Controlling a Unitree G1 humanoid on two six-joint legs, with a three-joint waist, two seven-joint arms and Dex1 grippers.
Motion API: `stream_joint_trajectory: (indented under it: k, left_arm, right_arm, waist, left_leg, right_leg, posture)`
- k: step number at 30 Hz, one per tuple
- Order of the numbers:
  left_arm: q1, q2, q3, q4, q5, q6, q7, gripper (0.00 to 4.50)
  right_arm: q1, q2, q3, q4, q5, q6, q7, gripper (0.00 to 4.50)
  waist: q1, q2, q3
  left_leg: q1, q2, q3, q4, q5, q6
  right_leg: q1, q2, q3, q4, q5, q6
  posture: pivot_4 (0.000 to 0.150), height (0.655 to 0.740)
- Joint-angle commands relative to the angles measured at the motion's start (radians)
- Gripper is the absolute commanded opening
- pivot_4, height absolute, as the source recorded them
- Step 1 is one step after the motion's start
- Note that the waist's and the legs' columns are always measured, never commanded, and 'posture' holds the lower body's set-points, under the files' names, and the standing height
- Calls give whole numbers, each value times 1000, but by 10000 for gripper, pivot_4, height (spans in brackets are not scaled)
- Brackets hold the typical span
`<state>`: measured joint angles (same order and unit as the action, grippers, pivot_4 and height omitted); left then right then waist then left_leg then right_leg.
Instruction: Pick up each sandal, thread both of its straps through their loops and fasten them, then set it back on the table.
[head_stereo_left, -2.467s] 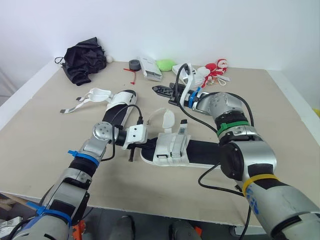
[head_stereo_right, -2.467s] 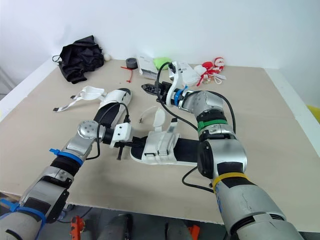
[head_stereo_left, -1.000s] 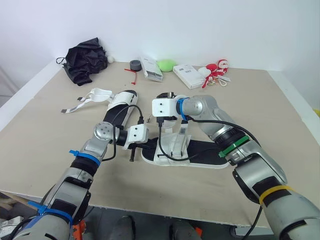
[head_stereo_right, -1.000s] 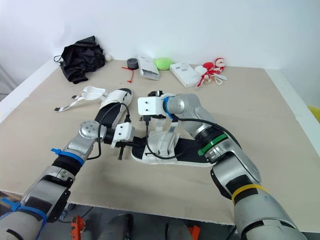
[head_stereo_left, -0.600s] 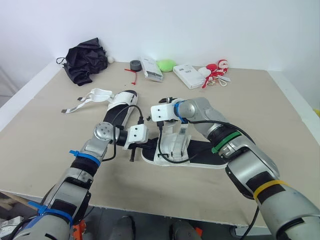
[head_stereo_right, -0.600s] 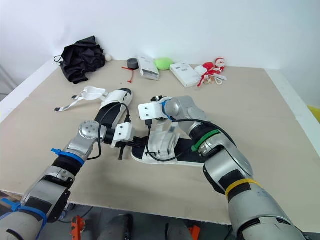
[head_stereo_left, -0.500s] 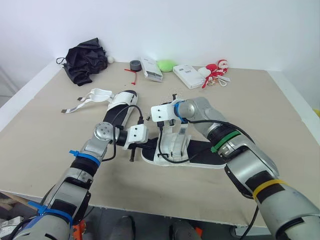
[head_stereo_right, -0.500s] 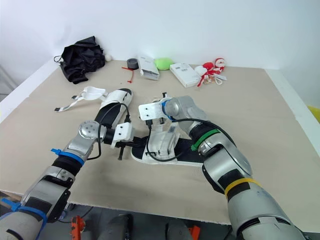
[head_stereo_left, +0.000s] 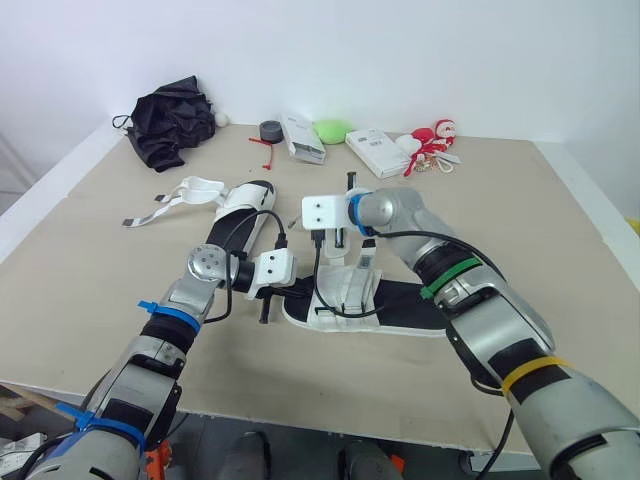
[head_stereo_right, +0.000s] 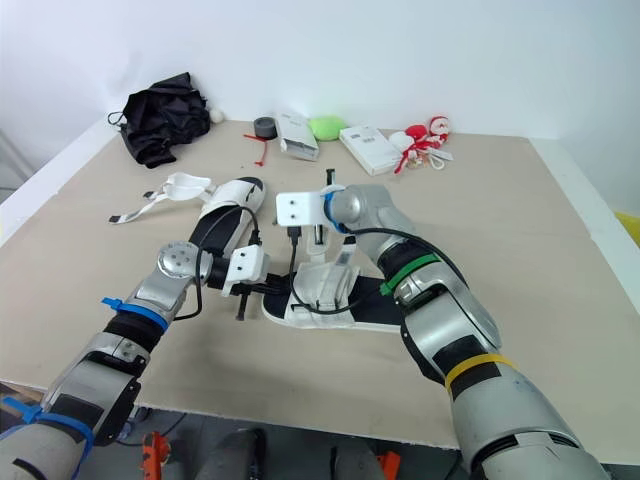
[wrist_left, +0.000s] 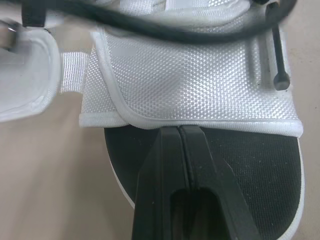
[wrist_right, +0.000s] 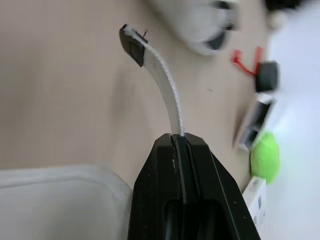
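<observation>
A white sandal (head_stereo_left: 350, 292) of coarse woven mesh, with a grainy black footbed and a white sole rim, lies flat on the pale beige matte table (head_stereo_left: 560, 240). It is near the middle of the table, between the two arms. Its broad upper is folded across the footbed and edged with smooth rounded piping. A short band of ribbed webbing joins the upper to a padded side flap.

The left gripper (wrist_left: 180, 129) sits low at one end of the sandal. Its two black fingers are pressed flat together with no gap, and their tips touch the piped edge of the upper above the footbed. Whether they pinch any of it I cannot tell.

The right gripper (wrist_right: 177, 136) is held above the sandal, fingers clenched on a narrow white webbing strap (wrist_right: 167, 85). The strap curves away from the tips to a small black end tab.

A second sandal (head_stereo_left: 238, 203) of the same make lies farther back on the robot's left, with a thin strap trailing loose across the table.

Along the far edge lie a crumpled black cloth (head_stereo_left: 168, 120), a dark tape roll (head_stereo_left: 269, 129), a white box (head_stereo_left: 300, 136), a glossy green lump (head_stereo_left: 331, 130), a second white box (head_stereo_left: 377, 152) and a red-and-white soft toy (head_stereo_left: 432, 135).
</observation>
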<state>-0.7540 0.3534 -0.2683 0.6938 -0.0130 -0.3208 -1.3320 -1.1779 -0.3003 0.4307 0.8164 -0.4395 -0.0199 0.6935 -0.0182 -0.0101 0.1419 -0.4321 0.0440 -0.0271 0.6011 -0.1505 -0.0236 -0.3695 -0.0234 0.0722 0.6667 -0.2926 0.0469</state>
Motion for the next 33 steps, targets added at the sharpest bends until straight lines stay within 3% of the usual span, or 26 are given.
stream_joint_trajectory:
  k: [1,7,10,18,25,33]
  left_arm:
    - [75,-7,-89,72,76,41,-22,0]
    - [75,-11,-92,75,73,42,-26,0]
    - [66,-17,-93,85,72,41,-29,0]
    - [58,-18,-89,96,68,41,-34,0]
    - [55,-11,-86,98,65,44,-42,0]
    - [50,1,-85,100,64,44,-49,0]
  right_arm:
    - [44,-29,-145,-176,161,89,82,596]
    - [208,-68,-281,-528,379,271,204,596]
    - [336,-68,-382,-787,608,401,286,596]
    - [482,-80,-449,-1084,882,529,316,596]
    - [537,-78,-321,-1130,727,259,281,596]
    - [588,-156,-245,-1059,575,-154,331,596]
  waist:
    - [0,0,0]
    - [-1,0,0]
    - [2,0,0]
    - [2,0,0]
    - [1,0,0]
    - [0,-1,1]
  left_leg:
    - [0,0,0,0,0,0]
    - [0,0,-1,0,0,0]
    - [0,0,-2,0,0,0]
    - [-1,-1,-1,1,0,-1]
    - [-3,-1,-1,0,0,-1]
    - [-4,-1,-1,0,0,-1]
  right_leg:
    - [0,0,0,0,0,0]
    - [1,0,0,0,0,1]
    - [1,0,-1,0,-1,1]
    - [1,-1,0,-1,-3,5]
    - [-1,0,-1,-1,-3,6]
    - [-2,0,-1,-1,-4,6]
  posture:
    - [1500,7322]
    - [1500,7322]
    - [1500,7322]
    - [1500,7322]
    - [1500,7322]
    - [1500,7322]
